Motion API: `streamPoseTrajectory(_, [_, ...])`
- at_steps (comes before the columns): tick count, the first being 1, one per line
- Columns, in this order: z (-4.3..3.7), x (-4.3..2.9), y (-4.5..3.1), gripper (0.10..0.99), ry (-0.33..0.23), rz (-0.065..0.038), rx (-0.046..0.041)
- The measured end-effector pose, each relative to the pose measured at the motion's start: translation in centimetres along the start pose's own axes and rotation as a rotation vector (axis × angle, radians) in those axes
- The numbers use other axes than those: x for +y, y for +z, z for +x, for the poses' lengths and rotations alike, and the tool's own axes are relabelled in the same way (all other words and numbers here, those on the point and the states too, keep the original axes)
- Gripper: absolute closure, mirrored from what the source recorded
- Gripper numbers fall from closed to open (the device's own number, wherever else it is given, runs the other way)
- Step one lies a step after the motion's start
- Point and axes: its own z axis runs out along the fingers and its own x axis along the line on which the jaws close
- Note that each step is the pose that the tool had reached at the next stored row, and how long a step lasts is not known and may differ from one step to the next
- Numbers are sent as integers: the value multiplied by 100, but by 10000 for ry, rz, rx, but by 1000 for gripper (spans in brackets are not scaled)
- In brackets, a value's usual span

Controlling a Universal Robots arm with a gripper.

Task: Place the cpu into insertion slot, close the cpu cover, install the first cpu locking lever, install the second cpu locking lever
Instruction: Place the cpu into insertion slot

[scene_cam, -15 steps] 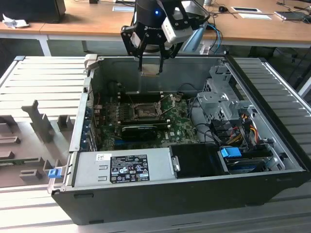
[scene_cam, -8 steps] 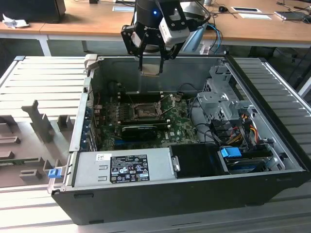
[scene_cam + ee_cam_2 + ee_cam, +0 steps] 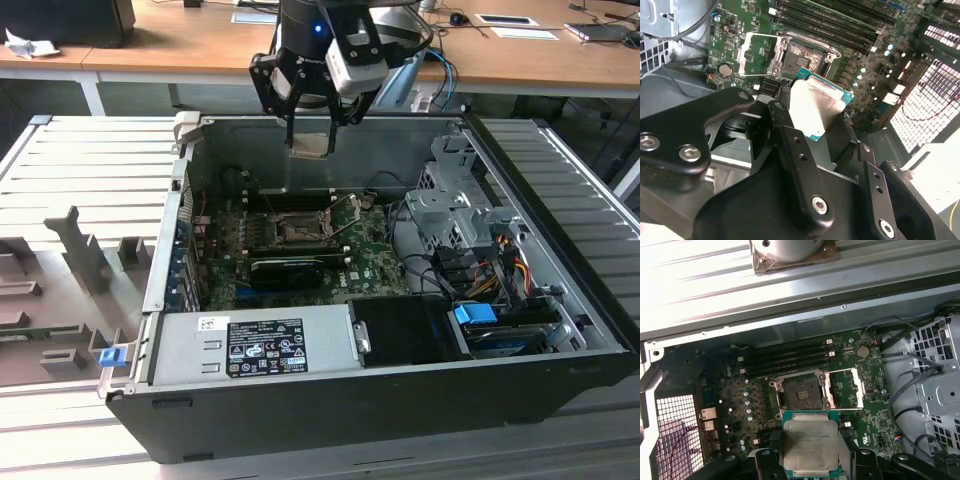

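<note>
My gripper (image 3: 311, 138) hangs over the board of the open computer case, shut on the cpu (image 3: 311, 146), a pale metal square on a green edge. In both wrist views the cpu (image 3: 810, 444) (image 3: 817, 106) sits flat between the black fingers (image 3: 781, 116), above and short of the insertion slot (image 3: 802, 393) (image 3: 803, 55). On the green board the insertion slot (image 3: 299, 230) lies bare, showing its dark pin grid. The cpu cover (image 3: 847, 388) (image 3: 756, 53), a silvery frame, is swung open to one side of the slot.
Black memory sticks (image 3: 785, 360) run beside the slot. A long black card (image 3: 285, 270) lies across the board near it. A grey power supply (image 3: 255, 345) fills the case's near side, and a drive cage with cables (image 3: 455, 215) the exterior view's right. Grey fixtures (image 3: 70, 270) stand outside on the left.
</note>
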Motion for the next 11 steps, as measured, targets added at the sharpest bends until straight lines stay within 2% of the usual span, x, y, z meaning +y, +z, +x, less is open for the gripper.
streamPoseTrajectory(11, [0,0,3,561,672,-12,-58])
